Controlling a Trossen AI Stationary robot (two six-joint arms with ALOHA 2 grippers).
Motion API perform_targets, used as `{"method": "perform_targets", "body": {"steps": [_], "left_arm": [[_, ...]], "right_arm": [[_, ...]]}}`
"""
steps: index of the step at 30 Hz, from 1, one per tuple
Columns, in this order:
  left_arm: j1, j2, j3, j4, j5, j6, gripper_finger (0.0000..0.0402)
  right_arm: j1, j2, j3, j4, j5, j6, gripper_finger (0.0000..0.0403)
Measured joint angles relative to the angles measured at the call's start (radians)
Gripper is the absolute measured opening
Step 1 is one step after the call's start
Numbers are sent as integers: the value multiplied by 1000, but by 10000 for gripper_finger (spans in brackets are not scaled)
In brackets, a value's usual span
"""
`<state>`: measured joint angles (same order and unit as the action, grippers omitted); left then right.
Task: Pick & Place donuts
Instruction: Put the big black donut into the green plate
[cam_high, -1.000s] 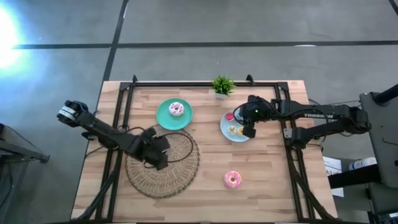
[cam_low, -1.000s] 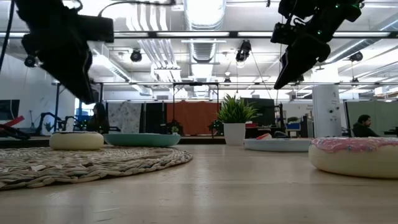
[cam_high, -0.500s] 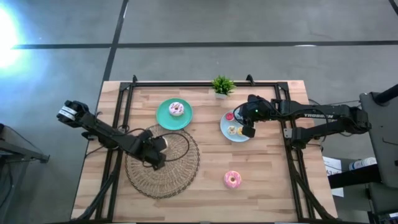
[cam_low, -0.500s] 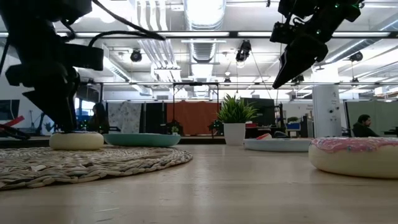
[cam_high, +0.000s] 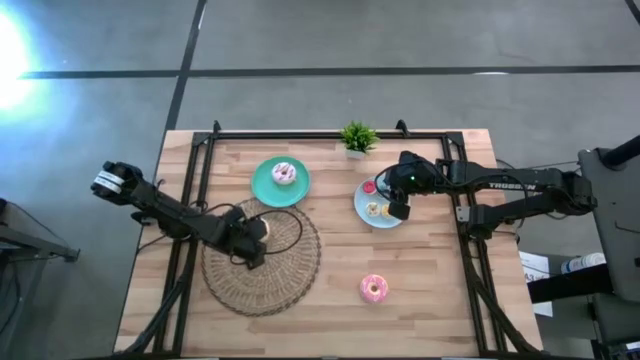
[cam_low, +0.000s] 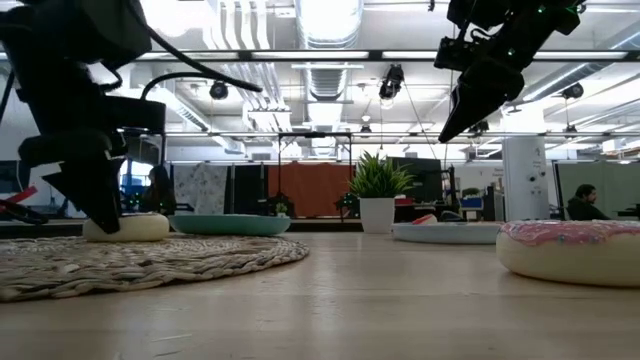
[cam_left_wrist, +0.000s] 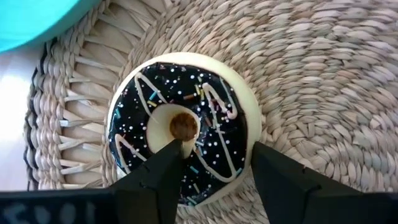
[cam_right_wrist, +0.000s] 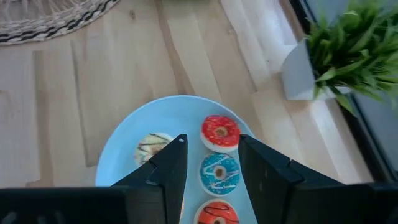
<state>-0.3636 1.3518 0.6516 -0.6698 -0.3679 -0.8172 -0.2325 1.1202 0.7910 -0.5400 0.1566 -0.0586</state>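
Note:
A dark-brown frosted donut (cam_left_wrist: 186, 127) lies flat on the woven mat (cam_high: 262, 262). My left gripper (cam_left_wrist: 217, 149) is open and low over it, one finger at the donut's hole and the other outside its rim. The pale sprinkled donut (cam_high: 284, 174) sits on the teal plate (cam_high: 268, 190). The bright pink donut (cam_high: 374, 288) lies on the bare wood. Several tiny donuts, among them a red one (cam_right_wrist: 220, 132), rest on the light-blue plate (cam_right_wrist: 124, 162). My right gripper (cam_right_wrist: 212, 138) hangs open well above that plate. My left gripper comes from above, pointing down, with one fingertip (cam_left_wrist: 176, 149) at the hole of the dark donut and the other (cam_left_wrist: 261, 155) just outside the cream rim (cam_left_wrist: 249, 118). I cannot tell whether either finger touches it. The donut lies flat on the mat.
A small potted plant (cam_high: 357, 138) stands at the table's far edge, behind the light-blue plate. A black frame (cam_high: 200, 180) runs along the table's left, right and far sides. Bare wood (cam_high: 430, 290) stretches along the near right part of the table.
My left gripper has come down onto the mat and shifted slightly toward the table's left, ending with its fingers around one side of the dark donut. The donuts have stayed where they were.

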Motion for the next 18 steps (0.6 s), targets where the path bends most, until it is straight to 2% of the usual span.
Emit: {"method": "perform_targets", "body": {"steps": [3,10,14,18], "left_arm": [[15,0,3,7,1,-11,131],[36,0,46,5,12,-16,13],[35,-12,155,-2,-10,16,5],[57,-21,264,-74,-157,116,2]], "right_arm": [[-1,0,0,0,4,0,137],[-1,0,0,0,4,7,137],[-2,0,0,0,4,11,137],[-2,0,0,0,4,20,137]]}}
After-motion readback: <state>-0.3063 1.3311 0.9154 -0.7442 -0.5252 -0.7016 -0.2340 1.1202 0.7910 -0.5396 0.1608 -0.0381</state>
